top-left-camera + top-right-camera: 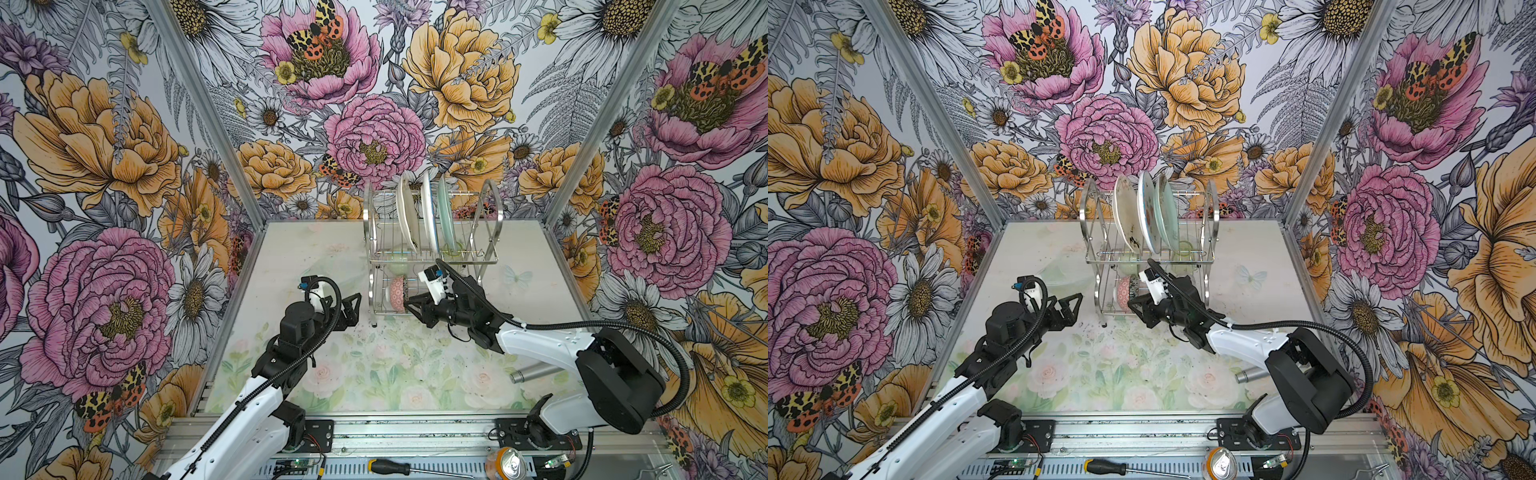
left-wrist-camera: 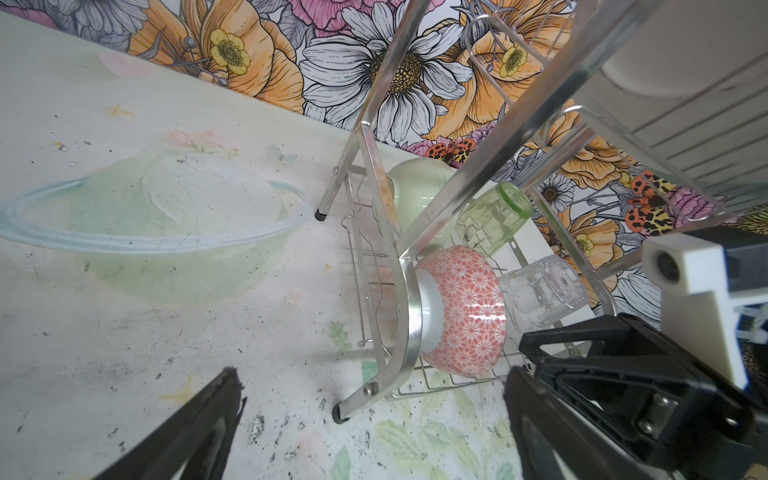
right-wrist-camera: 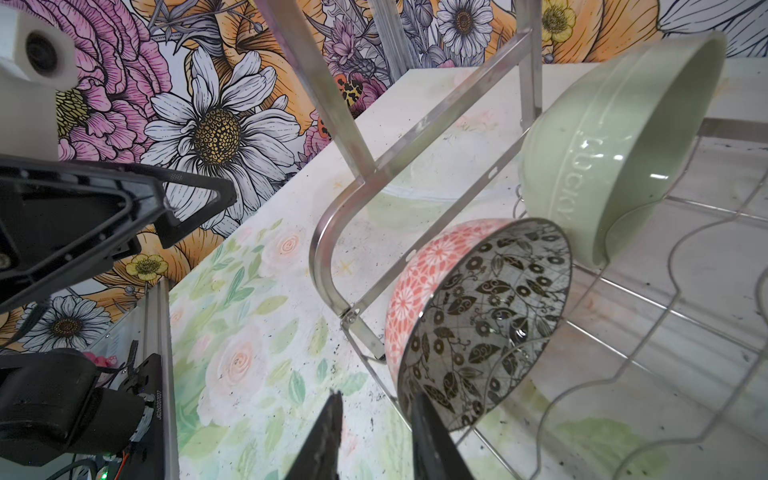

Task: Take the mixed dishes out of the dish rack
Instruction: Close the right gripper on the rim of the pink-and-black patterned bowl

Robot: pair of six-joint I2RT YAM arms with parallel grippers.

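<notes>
The dish rack (image 1: 368, 232) (image 1: 1088, 232) stands at the back of the table. Its upper shelf holds a cream plate (image 1: 407, 216), a white plate (image 1: 428, 212) and a mint plate (image 1: 445, 216) on edge. The lower shelf carries a coral-patterned bowl (image 1: 397, 293) (image 2: 465, 311) (image 3: 478, 324) on its side, a pale green bowl (image 3: 615, 158), a green tumbler (image 2: 494, 220) and a clear glass (image 2: 540, 291). My right gripper (image 1: 409, 303) (image 3: 376, 401) is narrowly open just short of the patterned bowl's rim. My left gripper (image 1: 355, 311) (image 2: 372, 374) hangs wide open and empty just left of the rack's front leg.
A grey metal cylinder (image 1: 536, 372) lies under my right arm. A screwdriver (image 1: 395, 466) and a can (image 1: 505, 463) lie on the front rail. Patterned walls close in three sides.
</notes>
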